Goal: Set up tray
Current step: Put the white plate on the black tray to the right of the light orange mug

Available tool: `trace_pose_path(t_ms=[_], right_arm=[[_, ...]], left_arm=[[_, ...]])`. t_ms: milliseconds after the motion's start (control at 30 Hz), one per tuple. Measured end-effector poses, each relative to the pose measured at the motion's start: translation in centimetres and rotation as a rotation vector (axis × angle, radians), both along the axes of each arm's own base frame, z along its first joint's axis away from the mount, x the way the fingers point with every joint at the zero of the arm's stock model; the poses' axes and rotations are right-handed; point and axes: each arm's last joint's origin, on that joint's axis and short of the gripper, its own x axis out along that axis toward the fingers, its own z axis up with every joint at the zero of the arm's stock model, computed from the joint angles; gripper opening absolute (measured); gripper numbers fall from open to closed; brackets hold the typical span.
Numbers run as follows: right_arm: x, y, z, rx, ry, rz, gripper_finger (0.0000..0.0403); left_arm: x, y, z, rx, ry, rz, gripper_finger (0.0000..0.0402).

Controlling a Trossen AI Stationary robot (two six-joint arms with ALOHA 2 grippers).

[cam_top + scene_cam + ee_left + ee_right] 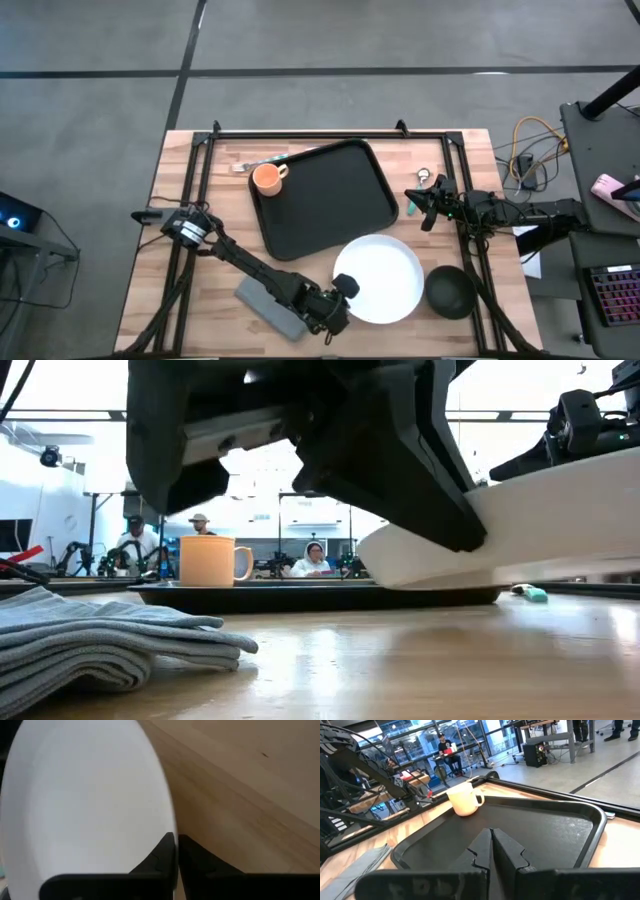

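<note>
Folded grey cloth (100, 645) lies nearest, and behind it my left gripper (340, 297) pinches the white plate (385, 275) rim to carry it to the tray (325, 195) mid-table, while my right gripper (422, 208) waits beside it, fingers pressed together.

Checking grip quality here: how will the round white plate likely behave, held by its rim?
The round white plate looks rigid, so it should lift as one piece. Pinched at one edge by the left gripper, it hangs tilted off the wooden table and may pivot. Its smooth glossy rim could slip.
</note>
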Motion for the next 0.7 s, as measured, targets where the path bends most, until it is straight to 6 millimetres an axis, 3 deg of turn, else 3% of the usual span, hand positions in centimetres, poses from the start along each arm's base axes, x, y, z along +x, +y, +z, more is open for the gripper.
trace_pose_path(t_ms=[400,700], right_arm=[[0.0,0.0,0.0,0.000,-0.001,-0.001,0.0008],[0.0,0.0,0.0,0.000,-0.002,-0.001,0.0008]], left_arm=[[-0.2,0.3,1.2,0.092,-0.008,0.046,0.0000],[-0.5,1.8,4.4,0.031,0.020,0.191,0.0000]])
